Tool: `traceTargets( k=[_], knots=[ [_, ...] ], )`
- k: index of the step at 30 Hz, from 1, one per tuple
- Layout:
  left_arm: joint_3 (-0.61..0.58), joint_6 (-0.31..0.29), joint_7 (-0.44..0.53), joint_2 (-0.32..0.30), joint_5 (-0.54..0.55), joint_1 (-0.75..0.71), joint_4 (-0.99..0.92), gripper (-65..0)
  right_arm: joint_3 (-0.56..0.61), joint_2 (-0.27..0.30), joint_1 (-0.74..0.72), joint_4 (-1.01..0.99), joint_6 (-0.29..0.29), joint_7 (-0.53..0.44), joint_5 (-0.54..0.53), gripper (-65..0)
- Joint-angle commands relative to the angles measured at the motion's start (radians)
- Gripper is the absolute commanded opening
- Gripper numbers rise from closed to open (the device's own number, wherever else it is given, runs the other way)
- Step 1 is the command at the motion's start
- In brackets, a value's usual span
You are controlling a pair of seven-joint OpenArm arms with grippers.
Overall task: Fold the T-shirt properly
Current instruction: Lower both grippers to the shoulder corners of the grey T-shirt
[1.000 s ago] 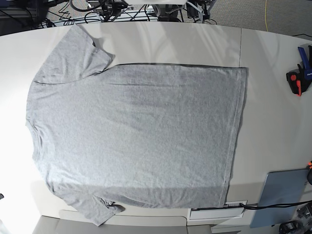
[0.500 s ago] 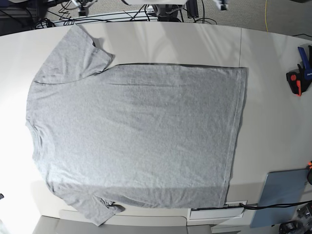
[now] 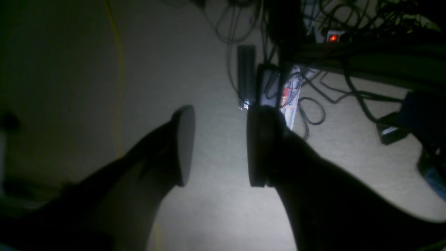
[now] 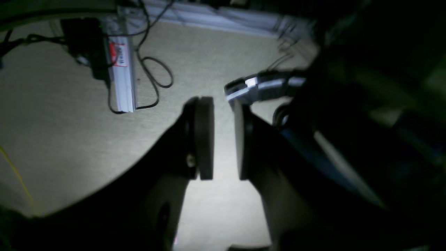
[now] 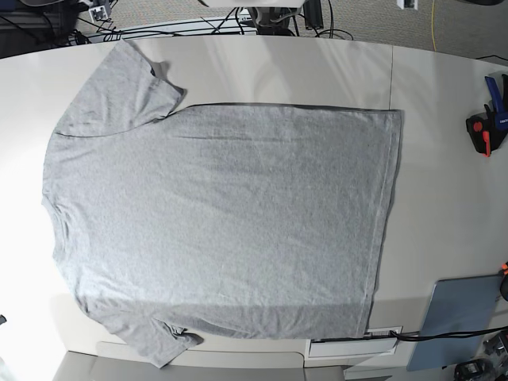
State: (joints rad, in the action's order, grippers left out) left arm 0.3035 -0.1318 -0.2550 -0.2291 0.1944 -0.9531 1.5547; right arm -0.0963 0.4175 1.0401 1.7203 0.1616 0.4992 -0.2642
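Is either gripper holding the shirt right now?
No. The left gripper and right gripper are both empty; the T-shirt lies flat, untouched.

Pale table [image 5: 444,95] before beige carpet [image 3: 174,52] strewn with dark cables [image 3: 313,111].

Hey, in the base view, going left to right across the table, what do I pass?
T-shirt, lying flat with its sleeves at the left and its hem at the right → table seam → grey-blue pad near the front edge → red and black clamp → blue clamp.

Left tool [image 3: 216,146] agape — carpet [image 3: 216,209], tangled cables [image 3: 313,101] beneath
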Motion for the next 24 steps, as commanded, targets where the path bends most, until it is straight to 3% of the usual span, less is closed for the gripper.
traceTargets(
  k=[1, 6, 10, 15, 21, 24],
  knots=[
    [0.006, 0.011, 0.014, -0.028, -0.009, -0.028, 0.047, -39.7, -0.004, 0.019, 0.034, 0.061, 0.003, -0.01, -0.005, -53.8],
    [0.006, 0.01, 0.006, -0.133, -0.18, -0.062, 0.233, -39.7, -0.017, 0.045, 0.079, 0.293, 0.003, 0.047, 0.077, -53.8],
    [0.006, -0.005, -0.011, -0.23, -0.259, -0.061, 0.373, -39.7, -0.053, 0.046, 0.079, 0.412, 0.003, 0.054, 0.144, -53.8],
    [0.006, -0.11, -0.007, -0.393, -0.363, -0.037, 0.526, -39.6, -0.109, 0.048, 0.056, 0.486, 0.004, 0.056, 0.261, -53.8],
    [0.006, -0.171, -0.007, -0.548, -0.363, 0.093, 0.553, -39.6, -0.12, 0.047, -0.005, 0.507, 0.003, 0.121, 0.333, -53.8],
    [-0.006, -0.245, -0.007, -0.594, -0.32, 0.132, 0.553, -39.6, -0.12, 0.045, -0.031, 0.507, 0.002, 0.134, 0.333, -53.8]
  ],
)
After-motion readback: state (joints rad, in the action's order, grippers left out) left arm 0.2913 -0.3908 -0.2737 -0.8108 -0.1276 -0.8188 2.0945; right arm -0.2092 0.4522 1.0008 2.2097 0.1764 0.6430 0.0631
